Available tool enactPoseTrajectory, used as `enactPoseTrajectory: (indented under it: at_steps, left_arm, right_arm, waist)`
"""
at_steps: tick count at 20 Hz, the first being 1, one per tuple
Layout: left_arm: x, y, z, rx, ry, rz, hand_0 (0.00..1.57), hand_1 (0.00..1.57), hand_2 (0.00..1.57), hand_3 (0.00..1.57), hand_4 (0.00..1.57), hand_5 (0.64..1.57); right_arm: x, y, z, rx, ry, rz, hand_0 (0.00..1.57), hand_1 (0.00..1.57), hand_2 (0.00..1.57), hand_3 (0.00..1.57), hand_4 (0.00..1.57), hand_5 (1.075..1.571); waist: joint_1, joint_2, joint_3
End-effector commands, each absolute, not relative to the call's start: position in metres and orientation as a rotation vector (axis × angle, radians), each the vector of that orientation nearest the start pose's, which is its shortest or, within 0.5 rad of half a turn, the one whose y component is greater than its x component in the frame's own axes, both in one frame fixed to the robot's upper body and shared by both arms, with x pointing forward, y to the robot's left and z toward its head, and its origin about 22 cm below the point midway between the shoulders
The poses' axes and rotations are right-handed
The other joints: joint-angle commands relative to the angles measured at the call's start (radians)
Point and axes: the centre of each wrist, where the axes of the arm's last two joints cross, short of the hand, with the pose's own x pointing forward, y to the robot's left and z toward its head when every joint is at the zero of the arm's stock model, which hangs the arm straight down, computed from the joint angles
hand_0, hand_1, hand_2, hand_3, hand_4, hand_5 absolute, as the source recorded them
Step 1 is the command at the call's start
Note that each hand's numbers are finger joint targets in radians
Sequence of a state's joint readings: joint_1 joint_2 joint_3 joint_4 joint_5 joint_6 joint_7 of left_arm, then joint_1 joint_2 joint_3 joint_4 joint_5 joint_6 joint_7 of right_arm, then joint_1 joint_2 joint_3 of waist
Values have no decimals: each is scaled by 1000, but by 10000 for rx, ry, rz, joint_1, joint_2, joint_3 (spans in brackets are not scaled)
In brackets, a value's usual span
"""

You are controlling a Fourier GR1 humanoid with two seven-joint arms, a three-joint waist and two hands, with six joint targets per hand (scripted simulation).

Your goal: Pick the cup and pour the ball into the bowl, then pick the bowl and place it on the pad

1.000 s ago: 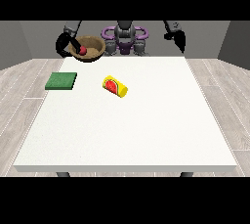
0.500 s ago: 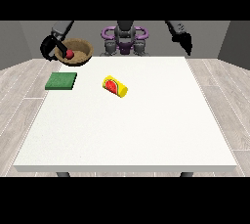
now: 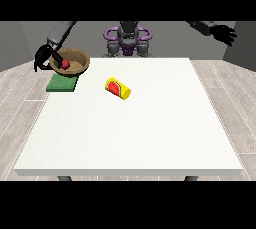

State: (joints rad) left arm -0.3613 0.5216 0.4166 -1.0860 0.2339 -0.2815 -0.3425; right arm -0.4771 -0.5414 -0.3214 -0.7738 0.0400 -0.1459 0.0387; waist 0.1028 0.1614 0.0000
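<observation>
The brown bowl (image 3: 70, 62) sits in the upper left of the frame, held up by the hand at the view's left (image 3: 44, 56), whose fingers curl over the bowl's left rim. Inside the bowl lies the red ball (image 3: 65, 64), resting against its left inner wall. The bowl hangs directly above the far edge of the green pad (image 3: 62, 83), which lies flat at the upper left corner of the white worktop (image 3: 130, 133); whether the bowl's base touches the pad cannot be told. The yellow cup (image 3: 117, 88) lies on its side near the middle top of the worktop, a red patch showing on its side, well apart from the bowl.

Half a second earlier the bowl was farther right and higher, off the pad; it now stands over it. The hand at the view's right (image 3: 223, 33), in the upper right corner, is raised off the worktop with fingers spread and holding nothing, farther right than before.
</observation>
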Motion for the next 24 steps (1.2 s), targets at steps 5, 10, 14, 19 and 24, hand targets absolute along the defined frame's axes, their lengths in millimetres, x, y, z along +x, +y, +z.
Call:
enactPoseTrajectory:
  at_steps: [5,10,14,19,24]
  left_arm:
    - [284,495,92,2571,-19829,496,0,0,0,0,1193,1557]
    - [292,484,116,2002,-20799,111,0,0,0,0,1188,1558]
    - [292,480,111,2260,-20347,81,0,0,0,0,1174,1549]
    - [295,488,115,2435,-19998,106,0,0,0,0,1158,1547]
    - [321,400,94,1023,-18565,-562,0,0,0,0,902,1559]
  right_arm:
    - [335,-443,56,-6633,-13470,-1482,1571,1571,1571,0,747,1566]
    - [320,-490,74,-8055,-13205,-3239,1218,1218,1411,1299,0,1553]
    - [332,-471,57,-7177,-12641,-2842,420,420,562,917,0,1518]
    - [347,-461,76,-6623,-12627,-2293,0,0,140,93,0,1370]
    - [343,-476,86,-6656,-11706,-1839,0,0,0,0,0,1356]
  waist:
    - [-286,532,-1]
    - [324,1565,13]
    - [215,1080,7]
    - [-127,592,-1]
    - [-99,-1233,9]
